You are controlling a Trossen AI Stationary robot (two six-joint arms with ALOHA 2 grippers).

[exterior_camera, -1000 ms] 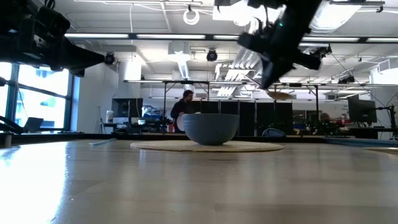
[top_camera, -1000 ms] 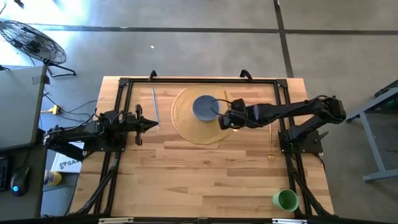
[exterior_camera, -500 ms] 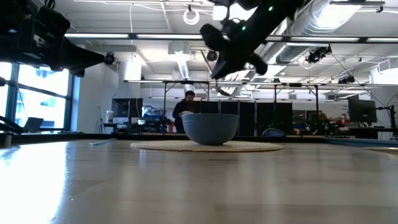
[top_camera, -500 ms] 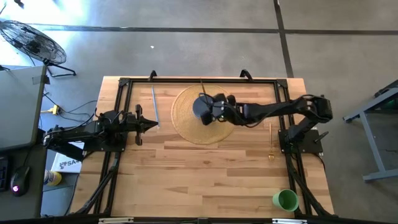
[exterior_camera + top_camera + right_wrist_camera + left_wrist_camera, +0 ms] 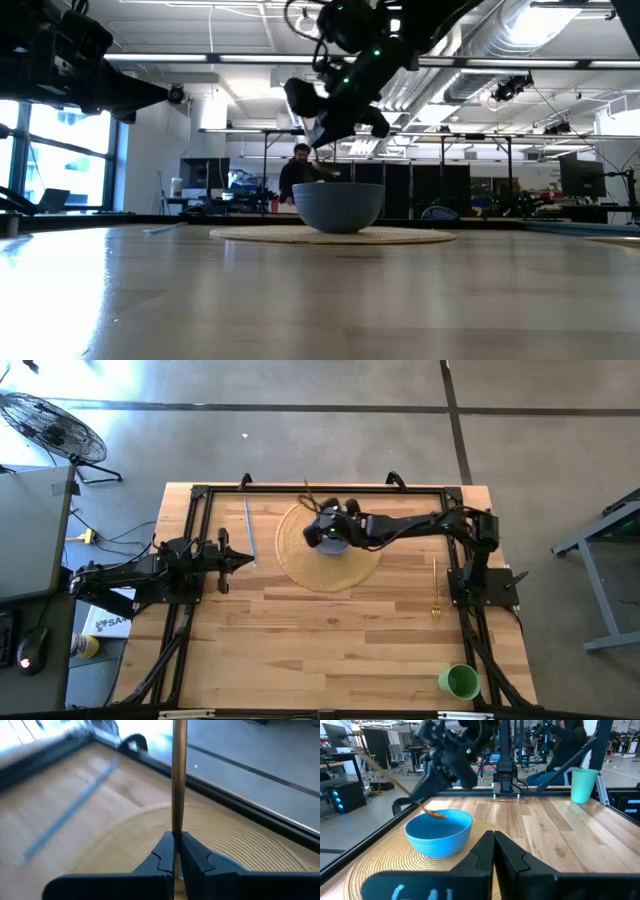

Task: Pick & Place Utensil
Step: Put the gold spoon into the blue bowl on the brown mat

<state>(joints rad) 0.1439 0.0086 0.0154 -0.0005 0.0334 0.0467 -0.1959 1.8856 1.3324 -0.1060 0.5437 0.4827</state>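
Observation:
A blue bowl [image 5: 439, 834] stands on a round woven placemat [image 5: 330, 565] at the table's far middle; it also shows in the low view [image 5: 340, 208]. My right gripper [image 5: 320, 526] hovers over the bowl, shut on a brass spoon [image 5: 385, 772]. The spoon's scoop [image 5: 436, 813] sits low at the bowl's opening, and the handle slants up toward the far left. My left gripper [image 5: 246, 561] waits shut near the table's left edge, pointing at the placemat. My right gripper pinches the spoon's handle [image 5: 178, 827] between its two fingers, in the lower part near the scoop. The handle runs on past the fingertips [image 5: 162, 851]. The spoon is tilted, scoop end down over the blue bowl. Whether the scoop touches the bowl I cannot tell.
A pale blue-grey utensil [image 5: 248, 526] lies left of the placemat, along the table's depth. A gold fork [image 5: 436, 588] lies right of the placemat near the right arm's base. A green cup [image 5: 460, 681] stands at the near right corner. Bare wood fills the near half.
My right gripper has swung toward the table's left, from beside the bowl's right rim to above the bowl, and has tipped over. The spoon has gone with it; its scoop now hangs down into the bowl's opening and the handle points far-left.

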